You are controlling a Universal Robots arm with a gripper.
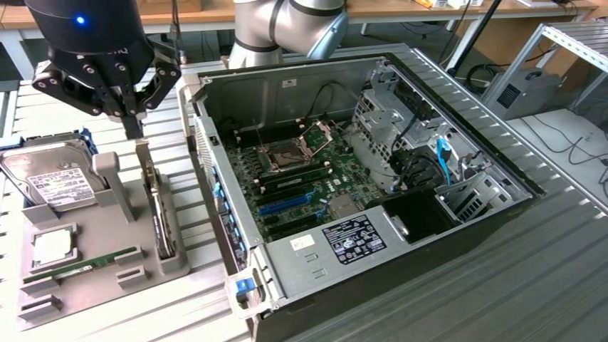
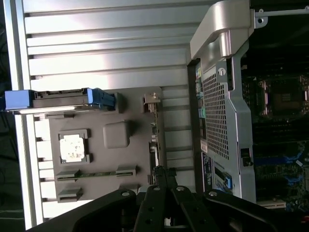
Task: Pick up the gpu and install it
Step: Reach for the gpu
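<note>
The gpu [image 1: 159, 214] stands on its long edge in a slot of the grey holder [image 1: 105, 285], to the exterior view's left of the open computer case [image 1: 475, 235]. My gripper [image 1: 133, 132] hangs just above the card's far end with its fingers shut together. I cannot tell whether they touch the card. In the wrist view the gpu [image 2: 154, 140] shows edge-on as a thin strip along the holder [image 2: 130, 159], and the gripper [image 2: 163, 175] sits right at one end of that strip. The case's motherboard [image 1: 295, 178] with its blue slots [image 1: 285, 206] lies exposed.
The holder also carries a silver hard drive [image 1: 53, 178] in blue rails, a square processor [image 1: 54, 246] and a thin green memory stick [image 1: 81, 267]. The case's side wall [image 2: 222, 116] rises close beside the holder. Everything rests on a ribbed metal table [image 1: 532, 285].
</note>
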